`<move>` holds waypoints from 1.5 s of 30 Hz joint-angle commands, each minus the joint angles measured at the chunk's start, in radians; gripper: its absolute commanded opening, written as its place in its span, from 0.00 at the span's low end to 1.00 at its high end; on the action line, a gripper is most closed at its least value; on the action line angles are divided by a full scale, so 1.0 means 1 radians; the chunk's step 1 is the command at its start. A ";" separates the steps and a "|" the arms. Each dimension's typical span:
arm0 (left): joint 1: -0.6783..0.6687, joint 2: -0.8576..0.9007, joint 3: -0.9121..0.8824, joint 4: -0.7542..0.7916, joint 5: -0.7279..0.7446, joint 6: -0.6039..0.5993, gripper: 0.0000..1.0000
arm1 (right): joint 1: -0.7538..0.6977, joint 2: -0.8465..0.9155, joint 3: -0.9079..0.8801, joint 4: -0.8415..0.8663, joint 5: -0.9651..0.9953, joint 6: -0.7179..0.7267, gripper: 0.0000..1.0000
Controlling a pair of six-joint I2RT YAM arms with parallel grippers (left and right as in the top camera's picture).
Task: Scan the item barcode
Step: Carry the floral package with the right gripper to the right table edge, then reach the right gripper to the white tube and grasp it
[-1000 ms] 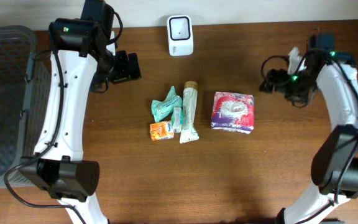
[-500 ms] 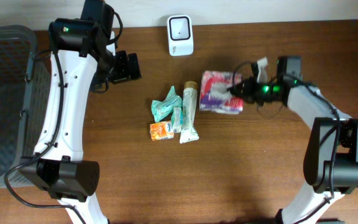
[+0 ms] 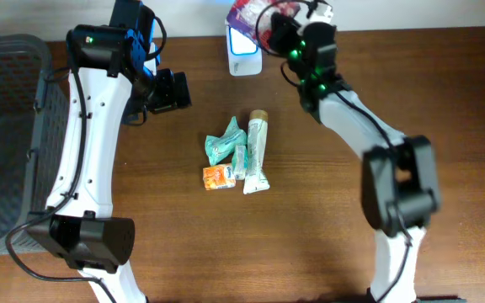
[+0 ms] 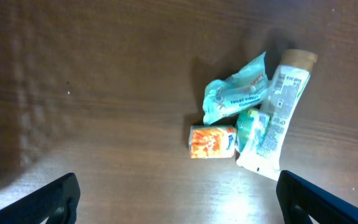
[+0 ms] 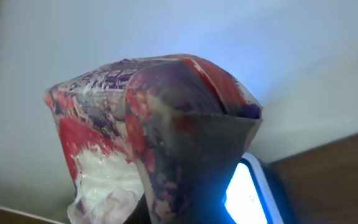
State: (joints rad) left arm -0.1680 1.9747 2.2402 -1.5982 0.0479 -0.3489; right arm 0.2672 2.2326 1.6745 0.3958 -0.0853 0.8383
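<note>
The item, a purple, red and white packet, hangs in the air just over the white barcode scanner at the table's back edge. My right gripper is shut on it. In the right wrist view the packet fills the frame and hides my fingers. Behind it the scanner glows blue. My left gripper hovers at the back left, open and holding nothing. In the left wrist view its fingertips stand wide apart over bare wood.
A cluster lies mid-table: a teal packet, a white-green tube, a small green item and an orange packet. A dark mesh basket stands at the left edge.
My right arm swung in from the table's right side, shut on the purple packet and carried it up and back to the scanner. The left arm has not moved.
</note>
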 commanded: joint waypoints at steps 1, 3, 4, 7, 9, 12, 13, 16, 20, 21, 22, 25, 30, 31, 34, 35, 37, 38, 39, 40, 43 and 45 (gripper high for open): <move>-0.001 -0.002 0.005 -0.001 -0.004 -0.002 0.99 | 0.001 0.134 0.229 -0.114 -0.079 0.035 0.04; -0.002 -0.002 0.005 -0.001 -0.004 -0.002 0.99 | 0.000 0.147 0.255 -0.179 -0.095 0.035 0.04; -0.002 -0.002 0.005 -0.001 -0.004 -0.002 0.99 | -0.005 0.147 0.255 -0.179 -0.124 0.034 0.04; -0.001 -0.002 0.005 -0.001 -0.004 -0.002 0.99 | -0.051 0.097 0.256 -0.195 -0.181 -0.114 0.04; -0.001 -0.002 0.005 -0.001 -0.004 -0.002 0.99 | -0.122 -0.006 0.256 -0.314 -0.134 -0.185 0.04; -0.001 -0.002 0.005 -0.001 -0.004 -0.002 0.99 | -0.392 -0.149 0.256 -0.648 -0.034 -0.184 0.04; -0.001 -0.002 0.005 -0.001 -0.004 -0.002 0.99 | -0.455 -0.152 0.256 -0.705 -0.034 -0.183 0.04; -0.001 -0.002 0.005 -0.001 -0.004 -0.002 0.99 | -0.718 -0.132 0.253 -0.954 -0.022 -0.165 0.04; -0.001 -0.002 0.005 -0.001 -0.004 -0.002 0.99 | -0.945 -0.064 0.251 -1.061 -0.008 -0.070 0.04; -0.001 -0.002 0.005 -0.001 -0.004 -0.002 0.99 | -0.966 -0.050 0.250 -1.057 -0.009 -0.058 0.12; -0.001 -0.002 0.005 -0.001 -0.004 -0.002 0.99 | -0.989 -0.038 0.250 -1.056 -0.018 -0.073 0.53; -0.001 -0.002 0.005 -0.001 -0.004 -0.002 0.99 | -0.995 -0.087 0.251 -1.085 -0.012 -0.193 0.99; -0.001 -0.002 0.005 -0.001 -0.004 -0.002 0.99 | -0.978 -0.329 0.254 -1.170 -0.483 -0.343 0.99; -0.001 -0.002 0.005 -0.001 -0.004 -0.002 0.99 | -0.949 -0.346 0.254 -1.250 -0.680 -0.426 0.99; -0.001 -0.002 0.005 -0.001 -0.004 -0.002 0.99 | -0.729 -0.322 0.251 -1.637 -0.682 -0.811 0.99; -0.001 -0.002 0.005 -0.001 -0.004 -0.002 0.99 | -0.626 -0.310 0.236 -1.699 -0.566 -0.843 0.99; -0.001 -0.002 0.005 -0.001 -0.004 -0.002 0.99 | -0.423 -0.305 0.159 -1.678 -0.405 -0.842 0.99; -0.001 -0.002 0.005 -0.001 -0.004 -0.002 0.99 | -0.327 -0.303 0.113 -1.630 -0.396 -0.837 0.99; -0.001 -0.002 0.005 -0.001 -0.004 -0.002 0.99 | -0.246 -0.299 0.071 -1.569 -0.396 -0.811 0.99; -0.001 -0.002 0.005 -0.001 -0.004 -0.002 0.99 | -0.182 -0.295 0.023 -1.501 -0.395 -0.779 0.99; -0.001 -0.002 0.005 -0.001 -0.004 -0.002 0.99 | -0.027 -0.293 -0.167 -1.256 -0.393 -0.694 0.99; -0.001 -0.002 0.005 -0.001 -0.004 -0.002 0.99 | 0.041 -0.293 -0.267 -1.112 -0.392 -0.595 0.99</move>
State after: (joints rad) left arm -0.1680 1.9747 2.2402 -1.5993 0.0479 -0.3489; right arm 0.2657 1.9465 1.4727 -0.7952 -0.4896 0.1368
